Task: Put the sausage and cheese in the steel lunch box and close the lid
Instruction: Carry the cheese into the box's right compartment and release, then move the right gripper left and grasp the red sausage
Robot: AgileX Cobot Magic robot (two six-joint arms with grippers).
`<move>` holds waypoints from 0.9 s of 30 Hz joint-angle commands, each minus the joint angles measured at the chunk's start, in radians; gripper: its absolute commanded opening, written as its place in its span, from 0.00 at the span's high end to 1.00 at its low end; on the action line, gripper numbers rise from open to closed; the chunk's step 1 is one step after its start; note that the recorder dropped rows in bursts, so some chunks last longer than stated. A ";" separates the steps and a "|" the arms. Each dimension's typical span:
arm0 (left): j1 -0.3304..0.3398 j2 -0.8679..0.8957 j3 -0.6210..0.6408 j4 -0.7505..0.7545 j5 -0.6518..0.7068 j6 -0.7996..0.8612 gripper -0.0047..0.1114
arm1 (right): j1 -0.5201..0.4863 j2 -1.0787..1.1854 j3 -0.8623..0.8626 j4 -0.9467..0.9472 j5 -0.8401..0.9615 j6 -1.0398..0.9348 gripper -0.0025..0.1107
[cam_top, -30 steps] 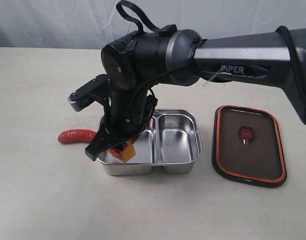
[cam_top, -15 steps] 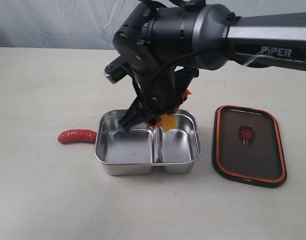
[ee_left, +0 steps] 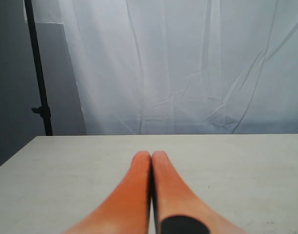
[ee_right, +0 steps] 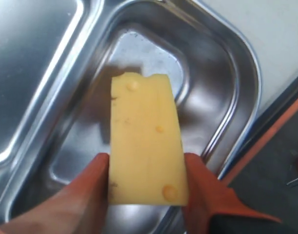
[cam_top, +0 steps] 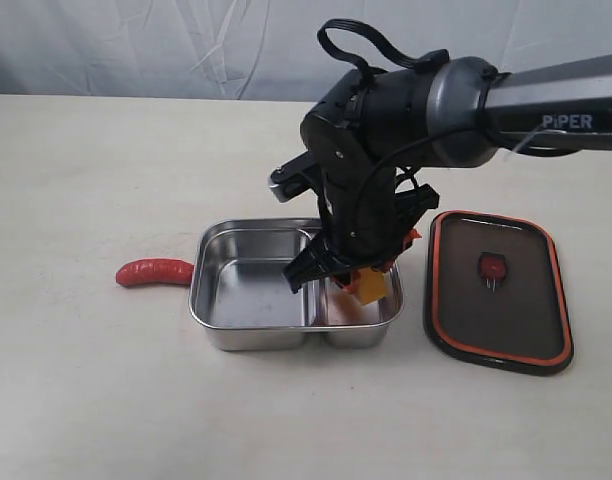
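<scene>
Yellow cheese [ee_right: 144, 131] is pinched by its sides between the orange fingers [ee_right: 85, 195] of the right end effector [ee_right: 146, 185], whose jaws stand fairly wide around the wedge. It hangs over the right compartment of the steel lunch box [cam_top: 266, 338]; whether it touches the floor there I cannot tell. The left compartment holds nothing. The sausage [cam_top: 153, 271] lies untouched on the tabletop [cam_top: 86, 390] just left of the box. The lid [cam_top: 506, 325] lies seal-side up to the right. The left end effector [ee_left: 151, 163] is closed on nothing. As I judge it, nothing is delivered yet: releasing the cheese, the sausage and the lid all remain.
</scene>
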 commanded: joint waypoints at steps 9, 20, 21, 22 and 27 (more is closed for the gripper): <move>-0.004 -0.008 0.001 0.002 -0.009 -0.004 0.96 | -0.021 0.004 0.001 -0.012 -0.044 0.004 0.49; -0.004 -0.008 0.001 0.002 -0.009 -0.004 0.96 | 0.010 -0.170 -0.001 0.021 -0.136 -0.109 0.45; -0.004 -0.008 0.001 0.002 -0.009 -0.004 0.96 | 0.024 -0.190 -0.001 0.057 -0.193 -0.188 0.45; -0.004 -0.008 0.001 0.002 -0.009 -0.004 0.96 | 0.035 -0.205 -0.001 0.105 -0.238 -0.258 0.45; -0.004 -0.008 0.001 0.002 -0.009 -0.004 0.96 | 0.075 -0.161 -0.094 0.294 -0.311 -0.531 0.55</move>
